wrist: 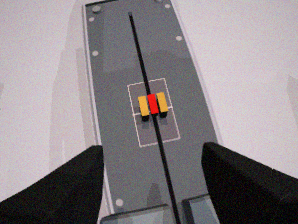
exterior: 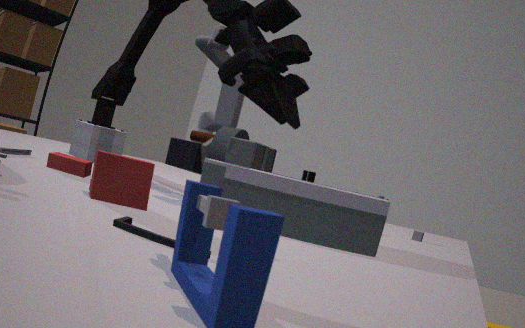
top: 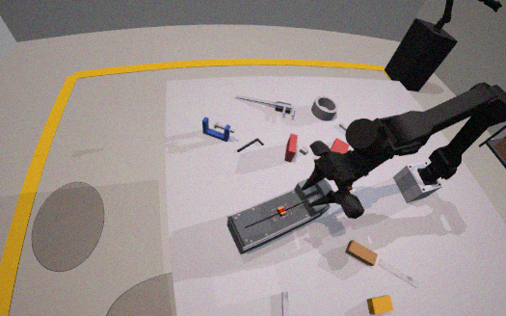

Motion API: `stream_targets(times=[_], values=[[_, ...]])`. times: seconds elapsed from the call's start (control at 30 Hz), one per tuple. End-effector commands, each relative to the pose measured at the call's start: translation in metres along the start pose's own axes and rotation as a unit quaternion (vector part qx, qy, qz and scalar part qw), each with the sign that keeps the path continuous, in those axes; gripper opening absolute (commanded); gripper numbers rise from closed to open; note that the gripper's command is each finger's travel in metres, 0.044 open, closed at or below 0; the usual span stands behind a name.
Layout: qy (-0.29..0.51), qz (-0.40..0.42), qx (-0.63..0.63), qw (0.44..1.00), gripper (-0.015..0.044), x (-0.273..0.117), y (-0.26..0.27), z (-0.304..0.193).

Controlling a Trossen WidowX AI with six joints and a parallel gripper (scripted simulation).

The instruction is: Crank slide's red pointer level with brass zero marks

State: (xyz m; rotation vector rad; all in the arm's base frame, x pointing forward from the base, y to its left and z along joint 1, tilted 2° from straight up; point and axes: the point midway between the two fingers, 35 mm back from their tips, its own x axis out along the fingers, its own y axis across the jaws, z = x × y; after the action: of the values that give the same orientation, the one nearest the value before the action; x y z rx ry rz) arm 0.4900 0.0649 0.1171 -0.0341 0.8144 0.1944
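Observation:
The grey slide machine (top: 256, 233) (exterior: 321, 215) (wrist: 117, 172) lies on the table. Its red pointer (top: 281, 210) (wrist: 153, 104) stands between the two brass marks, the left mark (wrist: 143, 106) and the right mark (wrist: 162, 103). In the wrist view the three look level, within what the blur lets me tell. The crank's orange handle (exterior: 202, 135) shows behind the housing in the exterior view; the arm mostly hides it in the top view. My gripper (top: 307, 196) (exterior: 290, 124) (wrist: 153, 154) is open and empty, above the housing end of the machine, apart from the handle.
A blue clamp (top: 216, 131) (exterior: 251, 260), a black hex key (top: 251, 144) (exterior: 146, 234) and an upright red block (top: 291, 147) (exterior: 121, 180) lie beside the machine. A caliper (top: 266, 103) and grey ring (top: 324, 116) are farther off. A brown-handled tool (top: 361, 252) and yellow block (top: 381, 304) lie opposite.

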Motion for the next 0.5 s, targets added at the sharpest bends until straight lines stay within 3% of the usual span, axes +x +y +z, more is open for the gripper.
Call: stream_targets(times=[0.0,0.13,0.2,0.47], values=[[0.000,0.000,0.000,1.000,0.0315,0.0000,-0.0001,0.0000],[0.000,0.000,0.000,1.000,0.0420,0.0000,-0.0001,0.0000],[0.000,0.000,0.000,1.000,0.0440,0.0000,-0.0001,0.0000],[0.000,0.000,0.000,1.000,0.0230,0.0000,-0.0001,0.0000]])
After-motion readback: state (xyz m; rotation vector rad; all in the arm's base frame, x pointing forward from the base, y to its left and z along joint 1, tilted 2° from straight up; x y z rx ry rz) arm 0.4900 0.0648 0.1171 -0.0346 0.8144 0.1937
